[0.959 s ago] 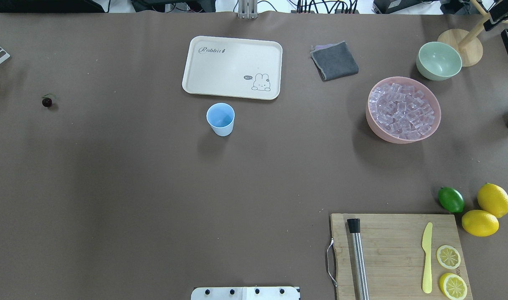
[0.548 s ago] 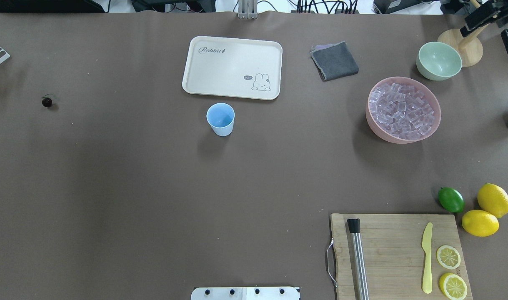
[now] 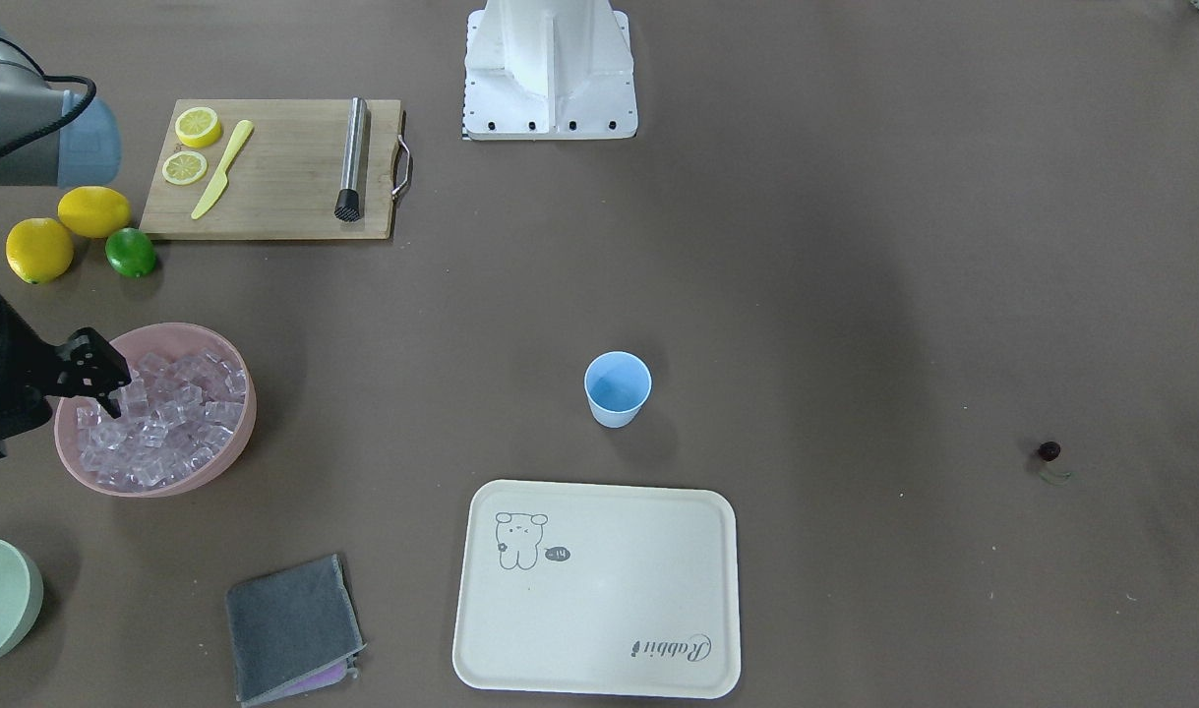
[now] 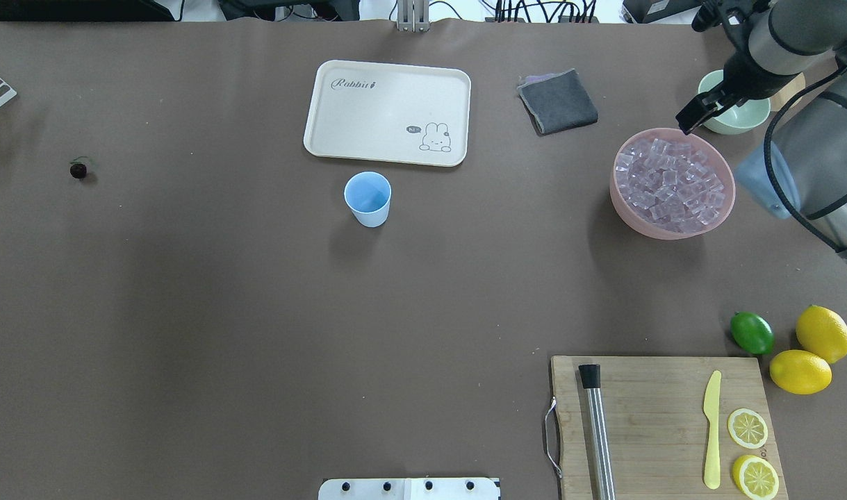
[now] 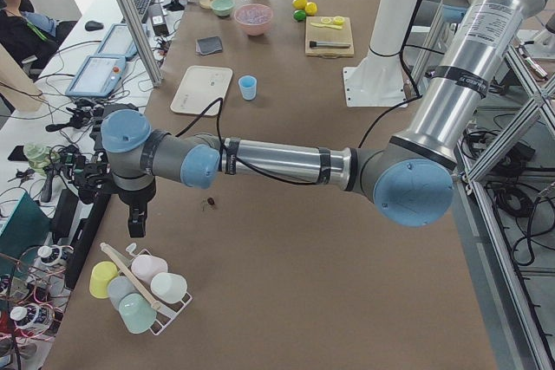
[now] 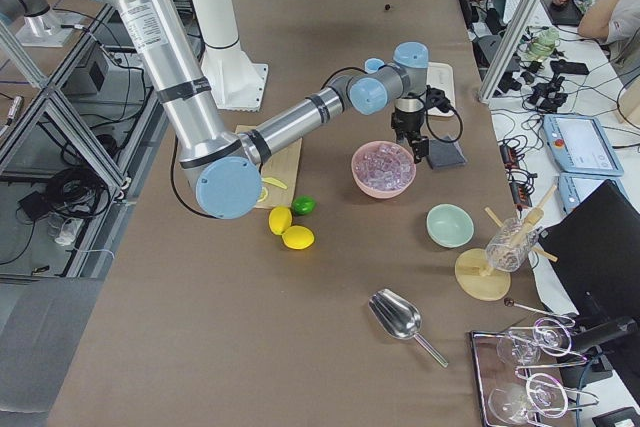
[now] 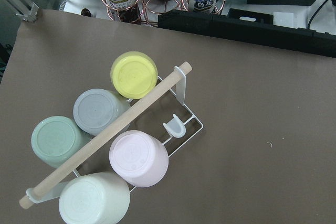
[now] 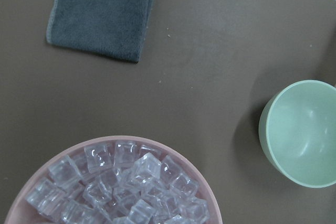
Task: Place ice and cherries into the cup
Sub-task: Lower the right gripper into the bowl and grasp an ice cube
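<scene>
— Ice point(image 4: 670, 184) fills the pink bowl point(image 4: 673, 234) toward our right end of the worktop point(image 4: 256, 312), well apart from the blue cup point(image 4: 367, 199) standing mid-worktop. The lone cherry point(image 4: 78, 169) lies far off to our left.

— And our claws?

— Our right claw point(image 4: 688, 121) hangs over the bowl's edge with nothing seen in it; it stands wide open. Our left claw point(image 5: 137, 224) hovers above a cup rack point(image 7: 181, 127) beyond the cherry, and its opening is unreadable.

— How will the cubes handle?

— We judge them hard, light and slick, liable to squirt from a pinch. We would take one top cube squarely across two flat faces. The cherry looks small and apt to roll, so we would grip its round body, not the thin stem.
</scene>
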Motion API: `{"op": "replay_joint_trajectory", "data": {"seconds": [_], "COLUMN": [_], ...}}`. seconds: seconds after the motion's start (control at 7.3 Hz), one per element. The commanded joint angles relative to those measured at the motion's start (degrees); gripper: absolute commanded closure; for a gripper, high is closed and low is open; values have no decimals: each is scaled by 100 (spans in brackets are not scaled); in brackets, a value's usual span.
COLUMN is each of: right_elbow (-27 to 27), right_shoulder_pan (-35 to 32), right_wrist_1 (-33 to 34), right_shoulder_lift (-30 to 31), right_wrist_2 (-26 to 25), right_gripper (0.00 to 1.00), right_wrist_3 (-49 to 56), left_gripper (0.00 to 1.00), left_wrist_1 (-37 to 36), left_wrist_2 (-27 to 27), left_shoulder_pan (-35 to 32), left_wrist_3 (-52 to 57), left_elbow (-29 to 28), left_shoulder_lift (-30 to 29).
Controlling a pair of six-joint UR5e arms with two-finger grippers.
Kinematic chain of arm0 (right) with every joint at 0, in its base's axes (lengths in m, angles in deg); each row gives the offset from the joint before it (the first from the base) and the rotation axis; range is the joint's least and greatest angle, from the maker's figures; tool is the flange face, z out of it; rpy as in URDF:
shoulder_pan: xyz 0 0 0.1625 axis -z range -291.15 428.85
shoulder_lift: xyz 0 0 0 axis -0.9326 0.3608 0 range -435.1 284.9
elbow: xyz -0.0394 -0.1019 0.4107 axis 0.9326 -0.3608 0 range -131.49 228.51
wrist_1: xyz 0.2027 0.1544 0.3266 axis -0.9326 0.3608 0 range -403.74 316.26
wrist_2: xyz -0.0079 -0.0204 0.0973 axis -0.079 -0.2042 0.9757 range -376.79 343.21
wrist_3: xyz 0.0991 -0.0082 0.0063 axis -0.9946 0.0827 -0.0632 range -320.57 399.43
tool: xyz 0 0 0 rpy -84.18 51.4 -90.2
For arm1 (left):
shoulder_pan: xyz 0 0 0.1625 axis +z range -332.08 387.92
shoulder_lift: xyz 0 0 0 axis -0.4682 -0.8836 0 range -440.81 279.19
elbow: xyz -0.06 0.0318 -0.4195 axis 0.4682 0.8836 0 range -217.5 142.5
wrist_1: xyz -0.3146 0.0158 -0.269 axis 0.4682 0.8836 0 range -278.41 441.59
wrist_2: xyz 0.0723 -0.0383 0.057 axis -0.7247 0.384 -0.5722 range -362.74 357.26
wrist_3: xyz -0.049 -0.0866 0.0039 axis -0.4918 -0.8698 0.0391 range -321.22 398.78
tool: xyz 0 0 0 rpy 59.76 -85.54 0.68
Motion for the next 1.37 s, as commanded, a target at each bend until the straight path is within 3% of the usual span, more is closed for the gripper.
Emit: {"op": "replay_joint_trajectory", "data": {"seconds": [0.0,0.27,0.82,1.23], "right_elbow": [-41,-16,178,178], "right_shoulder_pan": [647,887,975,1090], "right_wrist_1": [-277,-278,-278,-278], "right_shoulder_lift": [297,525,675,684], "right_wrist_2": [-805,-1151,-1126,-1214], "right_gripper": [0,2,7,24], "right_wrist_3": [4,-5,-49,-119], "left_gripper": [2,2,2,2], "left_wrist_1": [9,9,9,53], "left_wrist_2": [-7,-16,-42,-42], "left_shoulder_pan": [-26,-61,-70,-79], "left_wrist_3": [-8,-8,-8,-8], "left_elbow": [41,41,41,32], "left_shoulder_lift": [-5,-5,3,56]}}
